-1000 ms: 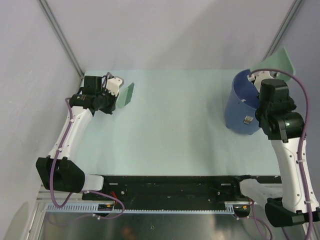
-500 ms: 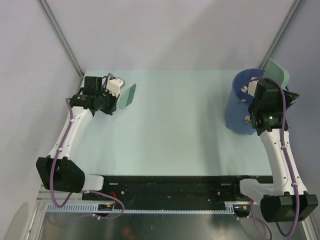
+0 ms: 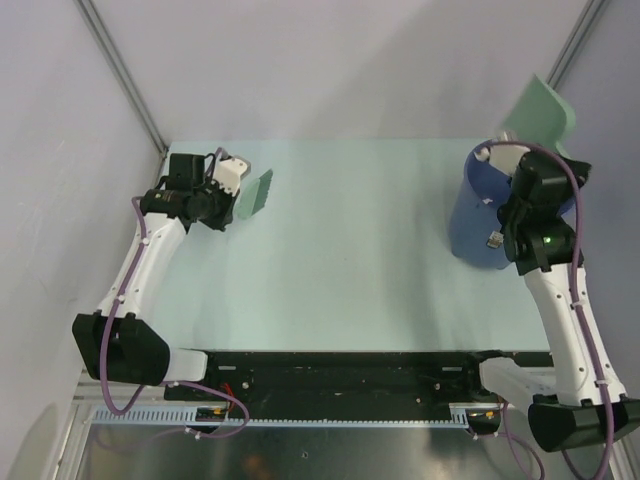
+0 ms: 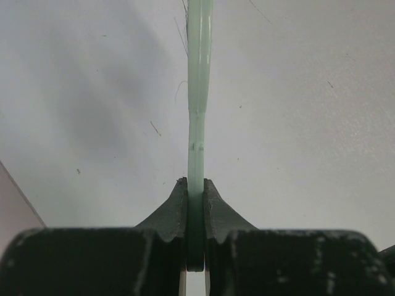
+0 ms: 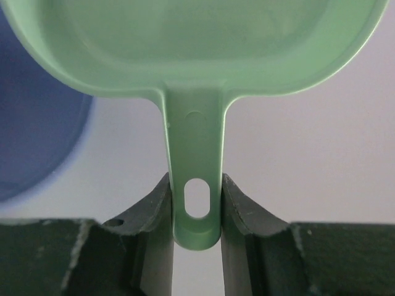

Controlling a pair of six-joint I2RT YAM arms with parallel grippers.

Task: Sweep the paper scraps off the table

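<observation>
Left gripper (image 4: 195, 186): fingers pressed together on thin flat green brush (image 4: 199, 92), blade edge-on, jutting straight ahead of claw. Table (image 3: 360, 250) beneath claw. Right gripper (image 5: 196, 185): clamped on handle of dustpan (image 5: 197, 49), pan ahead of claw; blue bucket (image 3: 478, 215) just beside it, left. Paper scraps: cannot tell where.

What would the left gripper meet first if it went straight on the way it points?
Beyond the thin green tool clamped in it, the left gripper faces only the table; probably that surface, though its tilt is unclear.
</observation>
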